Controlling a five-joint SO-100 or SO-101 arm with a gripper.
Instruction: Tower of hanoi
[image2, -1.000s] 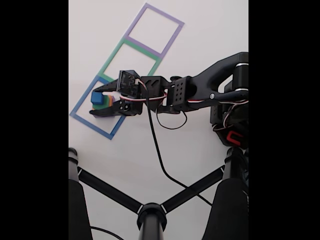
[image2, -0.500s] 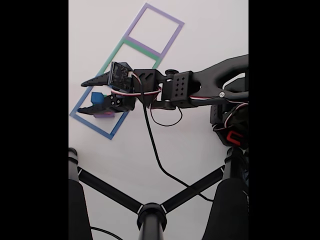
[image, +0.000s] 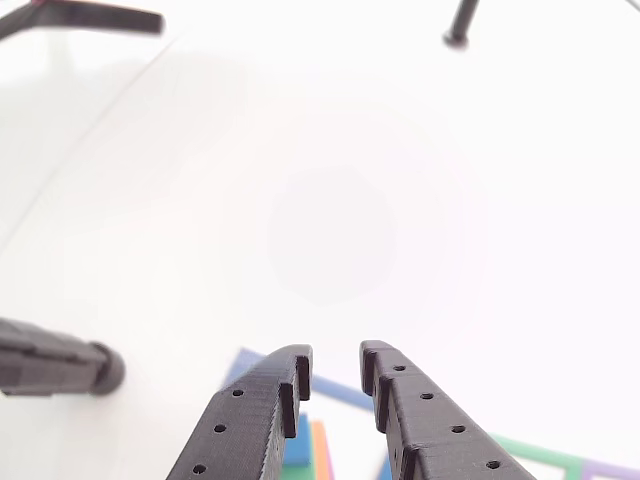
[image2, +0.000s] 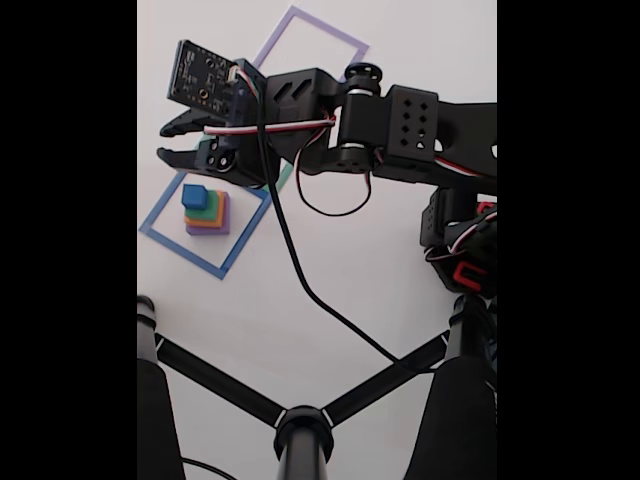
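In the fixed view the tower of hanoi (image2: 206, 212) stands stacked inside the flat blue square outline (image2: 178, 246): purple at the bottom, then orange, green, and the small blue block (image2: 194, 196) on top. My gripper (image2: 163, 141) hovers above and just beyond the stack, clear of it. Its fingers are a narrow gap apart and hold nothing. In the other view the gripper (image: 335, 356) points out over bare white table. Slivers of the blue block (image: 297, 447) and the orange block (image: 320, 452) show low between the fingers (image: 262, 405).
The green outline (image: 530, 452) and the purple outline (image2: 330, 27) continue the row past the blue one. A black camera stand with spread legs (image2: 300, 425) fills the near side of the table. The arm's cable (image2: 300, 280) trails across the white surface. A stand foot (image: 55, 360) lies at left.
The gripper was wide open around the blue top block. It has since lifted up and away, its fingers narrowing. The whole stack stays in the blue outline.
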